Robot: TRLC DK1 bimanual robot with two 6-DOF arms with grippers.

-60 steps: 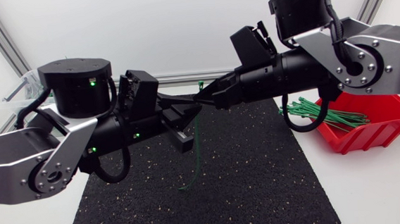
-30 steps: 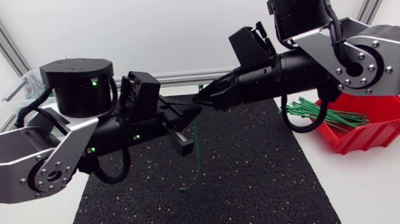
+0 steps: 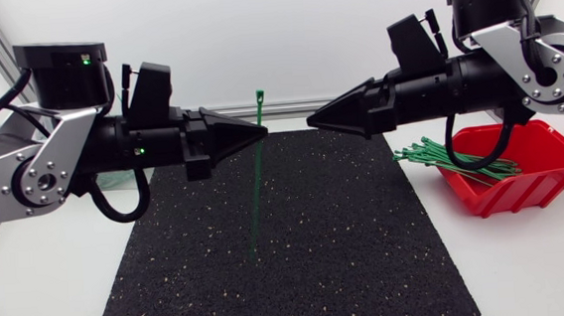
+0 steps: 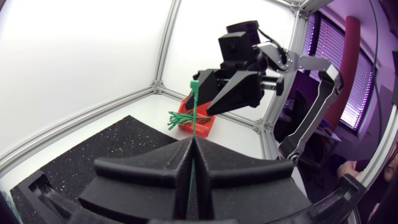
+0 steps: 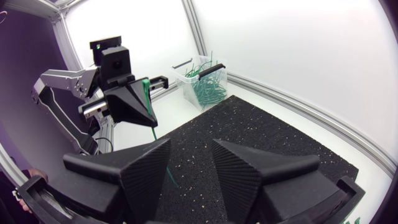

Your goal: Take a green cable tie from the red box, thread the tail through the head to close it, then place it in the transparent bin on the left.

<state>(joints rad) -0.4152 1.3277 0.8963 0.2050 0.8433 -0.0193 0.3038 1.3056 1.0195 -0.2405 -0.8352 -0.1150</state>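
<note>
Arms: drawn apart over the black mat [image 3: 368, 242] after meeting mid-table.
Right gripper [image 5: 191, 144]: fingers spread, has let go and backed toward the red box [image 3: 532, 175].
Left gripper [image 4: 193, 140]: pressed together, now sole holder.
Green cable tie [image 4: 194, 106]: upright, straight, seemingly still unthreaded.
</note>
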